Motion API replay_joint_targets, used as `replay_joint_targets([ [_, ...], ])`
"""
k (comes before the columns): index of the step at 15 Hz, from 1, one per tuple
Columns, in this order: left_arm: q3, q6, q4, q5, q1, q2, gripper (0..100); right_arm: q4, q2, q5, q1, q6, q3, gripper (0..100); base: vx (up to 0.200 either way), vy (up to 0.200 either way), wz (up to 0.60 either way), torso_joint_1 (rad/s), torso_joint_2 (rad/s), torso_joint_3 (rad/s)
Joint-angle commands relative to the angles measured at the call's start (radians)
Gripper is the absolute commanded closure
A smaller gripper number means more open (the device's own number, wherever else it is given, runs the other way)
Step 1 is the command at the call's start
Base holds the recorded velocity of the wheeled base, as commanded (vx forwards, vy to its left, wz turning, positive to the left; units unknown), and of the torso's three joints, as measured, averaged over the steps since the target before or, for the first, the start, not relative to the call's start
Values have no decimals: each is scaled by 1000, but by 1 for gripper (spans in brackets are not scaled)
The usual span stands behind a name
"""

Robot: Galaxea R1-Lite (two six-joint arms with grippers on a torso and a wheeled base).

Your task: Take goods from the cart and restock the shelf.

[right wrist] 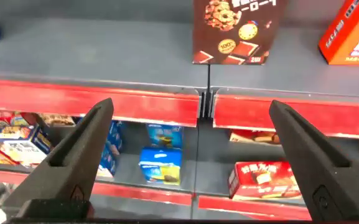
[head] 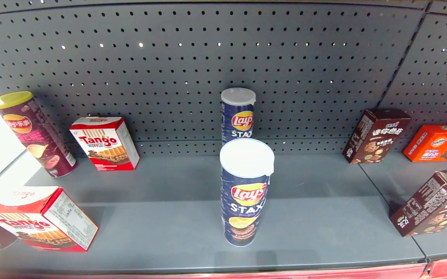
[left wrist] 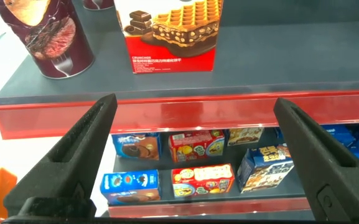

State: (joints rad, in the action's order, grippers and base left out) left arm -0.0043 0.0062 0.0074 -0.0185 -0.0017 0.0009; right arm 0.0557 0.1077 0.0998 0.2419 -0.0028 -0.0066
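Two dark blue chip cans stand upright on the grey shelf (head: 161,228): one near the front (head: 245,192), one behind it by the pegboard (head: 238,115). Red wafer boxes stand at the left, one at the back (head: 105,142) and one at the front (head: 39,219), beside a maroon chip can (head: 33,133). My left gripper (left wrist: 195,165) hangs open and holds nothing, just in front of the shelf's red edge (left wrist: 185,113), below a wafer box (left wrist: 170,34). My right gripper (right wrist: 195,165) is open too, before the red edge (right wrist: 135,102) below a brown cookie box (right wrist: 232,31).
Brown cookie boxes (head: 374,135) (head: 434,201) and an orange box (head: 438,142) stand on the shelf's right part. A lower shelf holds several small snack boxes (left wrist: 201,180) (right wrist: 160,163). Open shelf floor lies either side of the front blue can.
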Motion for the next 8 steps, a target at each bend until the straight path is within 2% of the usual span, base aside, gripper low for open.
replay_joint_targets([
  [1,0,0,0,0,0,1,0,1,-11,-77,2,-54,7,0,0,0,0,0,0,0],
  [2,0,0,2,-1,0,2,0,-5,-11,-192,2,-77,7,0,0,0,0,0,0,0],
  [3,0,0,2,-1,-1,2,0,-8,-11,-196,2,-74,7,0,0,0,0,0,0,0],
  [6,0,0,0,0,0,1,0,-56,-11,-46,-1,6,7,0,0,0,0,0,0,0],
  [8,0,0,0,0,0,1,0,-56,-11,-60,0,3,7,0,0,0,0,0,0,0],
])
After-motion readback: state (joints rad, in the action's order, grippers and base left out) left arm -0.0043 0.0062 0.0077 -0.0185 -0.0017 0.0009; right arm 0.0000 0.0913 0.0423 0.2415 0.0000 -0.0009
